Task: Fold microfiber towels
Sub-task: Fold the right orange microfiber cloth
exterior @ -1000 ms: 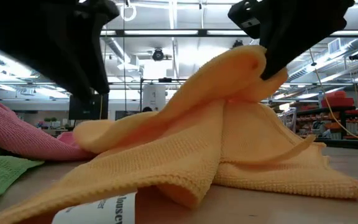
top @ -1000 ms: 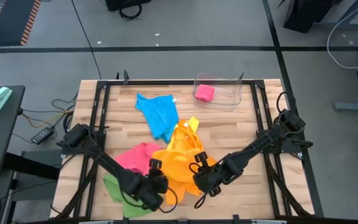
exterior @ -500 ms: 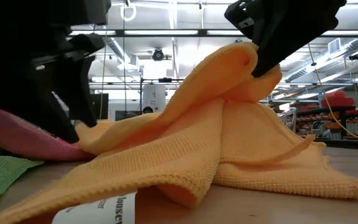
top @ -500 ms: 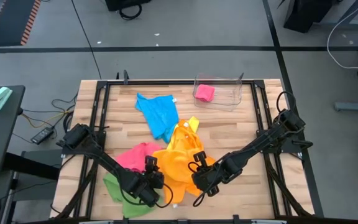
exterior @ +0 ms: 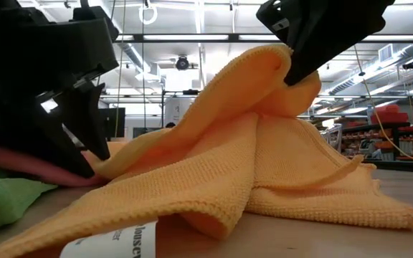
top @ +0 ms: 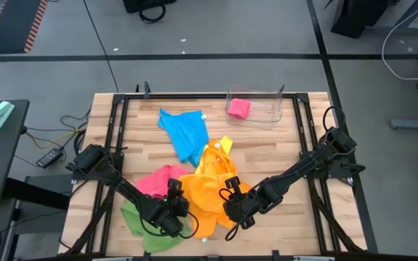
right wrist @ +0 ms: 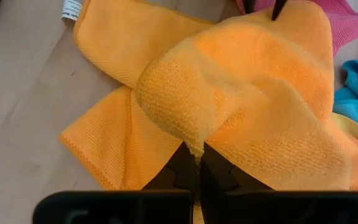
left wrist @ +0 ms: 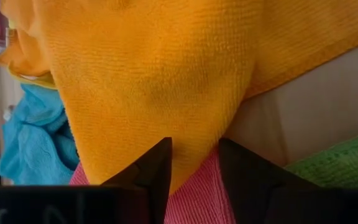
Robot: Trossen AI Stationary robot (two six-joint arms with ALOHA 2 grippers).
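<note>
Two tools work at the near edge of our wooden surface (top: 281,145), both at the orange towel (top: 207,190), which lies crumpled near the middle of the front half. Our right tool (top: 232,208) is closed tight on a fold of that towel and holds it lifted above the surface, so the cloth rises to a peak at the tool (exterior: 287,63) and drapes down on both sides; the right wrist view shows the orange fold (right wrist: 229,106) pinched between the two dark fingers. Our left tool (top: 171,212) sits low at the towel's left edge with its fingers partly apart, and in the left wrist view the orange edge (left wrist: 160,93) hangs just ahead of the gap between them, above the pink towel (left wrist: 194,196); we cannot tell whether they touch it. That pink towel (top: 158,181) lies bunched beside the orange one, partly under it, and the green towel (top: 138,220) lies at the front left corner. We see a yellow towel (top: 224,145) peeking out from behind the orange one, touching the blue towel (top: 185,132), which is spread farther back. One clear bin (top: 267,112) stands at the far edge, holding a folded pink cloth (top: 239,108).
</note>
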